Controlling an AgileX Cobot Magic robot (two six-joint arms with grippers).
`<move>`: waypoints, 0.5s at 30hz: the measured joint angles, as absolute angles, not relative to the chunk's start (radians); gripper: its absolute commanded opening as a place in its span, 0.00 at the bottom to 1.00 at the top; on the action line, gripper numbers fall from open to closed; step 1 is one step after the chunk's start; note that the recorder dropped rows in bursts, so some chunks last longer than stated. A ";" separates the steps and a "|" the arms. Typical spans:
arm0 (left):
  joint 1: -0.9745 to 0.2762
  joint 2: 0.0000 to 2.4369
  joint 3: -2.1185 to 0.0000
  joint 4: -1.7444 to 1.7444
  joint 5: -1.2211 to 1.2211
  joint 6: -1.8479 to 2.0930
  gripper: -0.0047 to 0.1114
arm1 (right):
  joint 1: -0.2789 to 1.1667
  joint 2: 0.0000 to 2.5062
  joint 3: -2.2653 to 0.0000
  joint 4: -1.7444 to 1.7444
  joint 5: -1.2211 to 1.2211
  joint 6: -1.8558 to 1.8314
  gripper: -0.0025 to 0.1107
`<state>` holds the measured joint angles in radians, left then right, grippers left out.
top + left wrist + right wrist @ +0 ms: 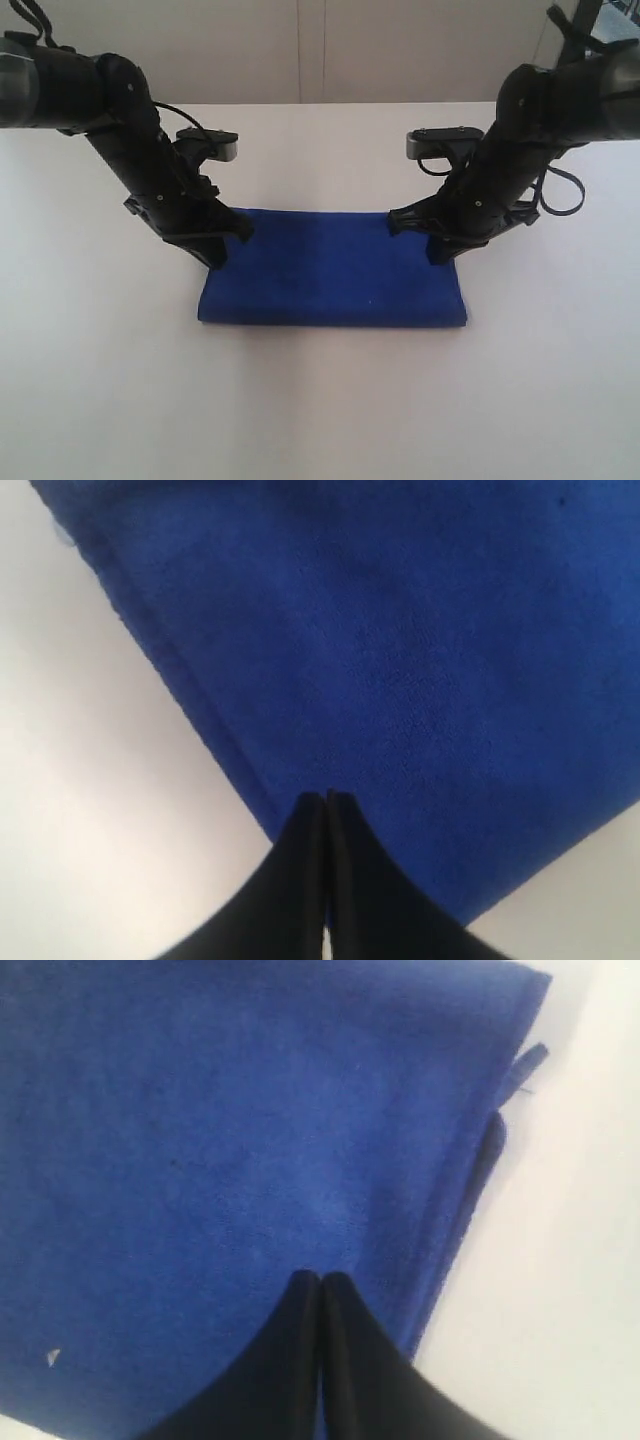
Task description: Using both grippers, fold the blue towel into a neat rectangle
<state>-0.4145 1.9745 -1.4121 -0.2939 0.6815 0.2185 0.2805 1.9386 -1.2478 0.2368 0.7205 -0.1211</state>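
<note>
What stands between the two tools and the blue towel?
Nothing visible. The left tool and the right tool are shut, tips right at the blue towel, one near each far corner.

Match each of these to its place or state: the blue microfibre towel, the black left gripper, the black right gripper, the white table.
Things:
1. deep royal-blue microfibre towel
2. black left gripper
3. black right gripper
4. plain white table

Places or states:
A. fingers shut, at the towel's right end in the exterior view
B. bears the towel
C. lies flat as a rectangle
D. fingers shut, at the towel's left end in the exterior view

Pairs: 1-C; 2-D; 3-A; 4-B
</note>
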 measured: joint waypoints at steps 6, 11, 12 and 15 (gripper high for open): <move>-0.414 2.010 -1.412 -0.313 0.671 0.218 0.04 | 0.280 1.980 -1.248 0.218 0.700 -0.104 0.02; -0.414 2.035 -1.412 -0.317 0.667 0.218 0.04 | 0.280 2.009 -1.251 0.214 0.687 -0.102 0.02; -0.414 2.039 -1.412 -0.317 0.667 0.218 0.04 | 0.280 2.010 -1.253 0.214 0.685 -0.102 0.02; -0.414 2.044 -1.414 -0.319 0.667 0.218 0.04 | 0.280 2.013 -1.253 0.211 0.666 -0.100 0.02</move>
